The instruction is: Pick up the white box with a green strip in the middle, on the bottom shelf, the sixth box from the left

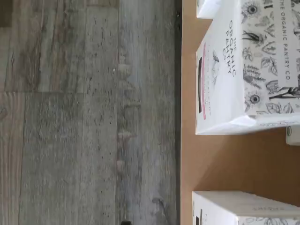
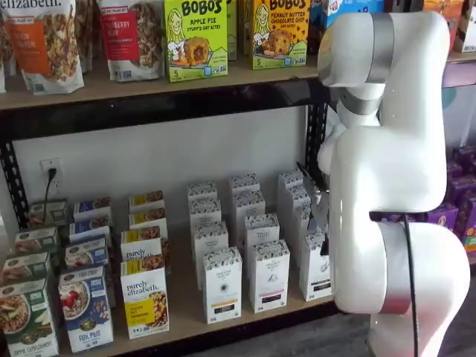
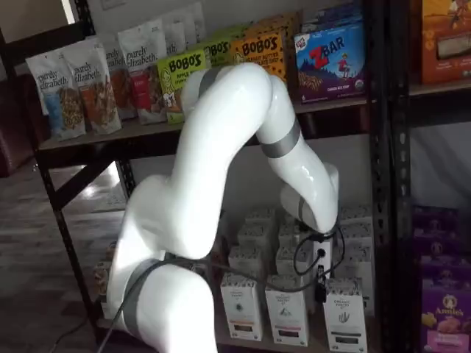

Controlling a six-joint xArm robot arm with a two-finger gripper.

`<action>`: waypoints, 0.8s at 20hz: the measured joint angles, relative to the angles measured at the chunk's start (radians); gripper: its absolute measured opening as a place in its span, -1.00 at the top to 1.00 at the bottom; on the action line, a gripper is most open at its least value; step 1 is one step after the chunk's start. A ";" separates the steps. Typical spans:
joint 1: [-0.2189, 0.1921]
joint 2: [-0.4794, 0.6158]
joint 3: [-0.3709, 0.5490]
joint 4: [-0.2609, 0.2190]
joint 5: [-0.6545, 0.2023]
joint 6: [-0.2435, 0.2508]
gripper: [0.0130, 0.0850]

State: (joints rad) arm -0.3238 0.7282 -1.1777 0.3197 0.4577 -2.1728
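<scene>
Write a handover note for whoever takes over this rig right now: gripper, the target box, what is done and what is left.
Gripper: open and empty, low in front of the white cartons in a shelf view.
The white box: untouched, upright at the front of the right-most white row on the bottom shelf.
Done: the arm is at the shelf, near that row.
Left: line up on the box, close on it, lift it out.

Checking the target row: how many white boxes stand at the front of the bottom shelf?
3 white boxes: left, middle, right partly behind the arm; it may hide more.
</scene>
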 joint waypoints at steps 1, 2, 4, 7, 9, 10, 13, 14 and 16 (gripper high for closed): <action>0.001 0.004 -0.008 -0.027 0.007 0.025 -1.00; 0.004 0.013 -0.025 -0.055 0.017 0.054 -1.00; 0.011 0.030 -0.049 -0.063 0.021 0.068 -1.00; 0.018 0.053 -0.073 -0.053 0.001 0.067 -1.00; 0.020 0.067 -0.086 -0.054 -0.008 0.069 -1.00; 0.020 0.075 -0.094 -0.058 -0.011 0.072 -1.00; 0.019 0.100 -0.118 -0.084 -0.024 0.093 -1.00; 0.018 0.110 -0.127 -0.092 -0.027 0.100 -1.00; 0.016 0.130 -0.150 -0.101 -0.026 0.106 -1.00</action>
State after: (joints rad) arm -0.3077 0.8583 -1.3281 0.2184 0.4315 -2.0670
